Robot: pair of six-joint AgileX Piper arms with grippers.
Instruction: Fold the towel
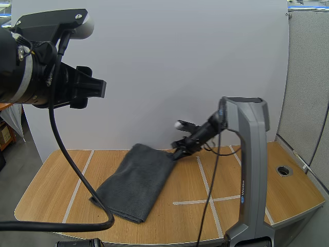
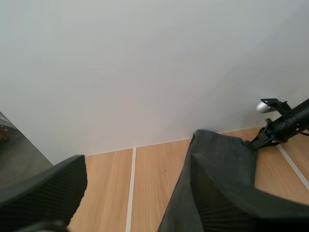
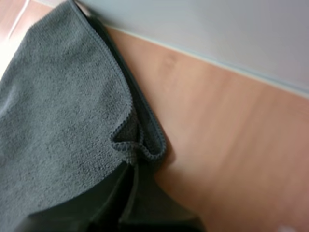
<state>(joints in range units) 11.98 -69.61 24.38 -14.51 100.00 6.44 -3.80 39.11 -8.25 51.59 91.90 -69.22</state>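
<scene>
Right gripper (image 1: 179,152) is clamped on the grey towel (image 1: 136,180) at its far corner, the one toward 1 o'clock; its wrist view shows the hem bunched at the dark fingertips (image 3: 126,193). From that pinched corner the towel runs toward 7 o'clock across the wooden table (image 1: 247,175). Left gripper (image 2: 137,164) hangs above the table, fingers spread wide and holding nothing.
</scene>
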